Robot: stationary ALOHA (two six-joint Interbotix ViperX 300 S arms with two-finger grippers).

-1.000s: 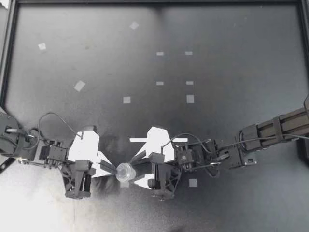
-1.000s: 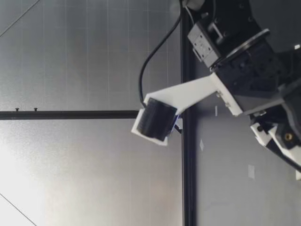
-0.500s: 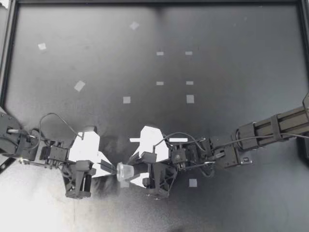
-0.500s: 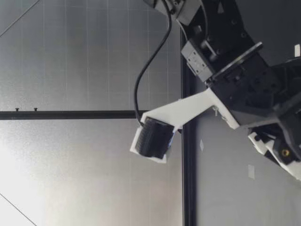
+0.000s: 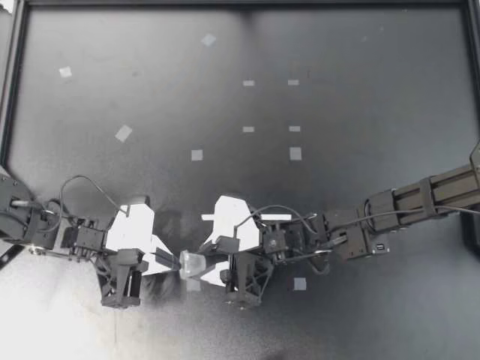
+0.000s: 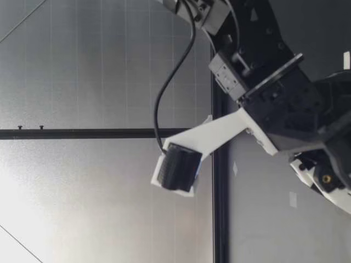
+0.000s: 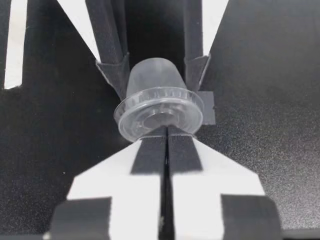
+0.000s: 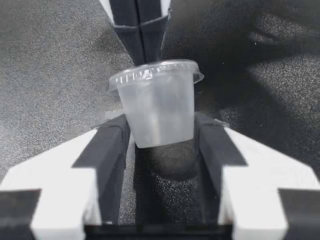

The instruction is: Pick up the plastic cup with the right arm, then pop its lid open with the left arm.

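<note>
top view: right tool (image 5: 204,265) still closing around the tipped clear cup (image 5: 193,264), left tool (image 5: 177,262) shut empty by its lid (image 7: 159,114) rim.

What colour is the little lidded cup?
Clear, frosted plastic cup; the right wrist view shows it best.

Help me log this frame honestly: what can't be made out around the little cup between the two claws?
Contents: in the right wrist view the cup has cloudy walls; filled or empty, unclear.
Lid rim: in the left wrist view the lid covers the tips of my left claw; touching or merely close, unclear.
Low view: an arm fills it; the cup is nowhere visible.
</note>
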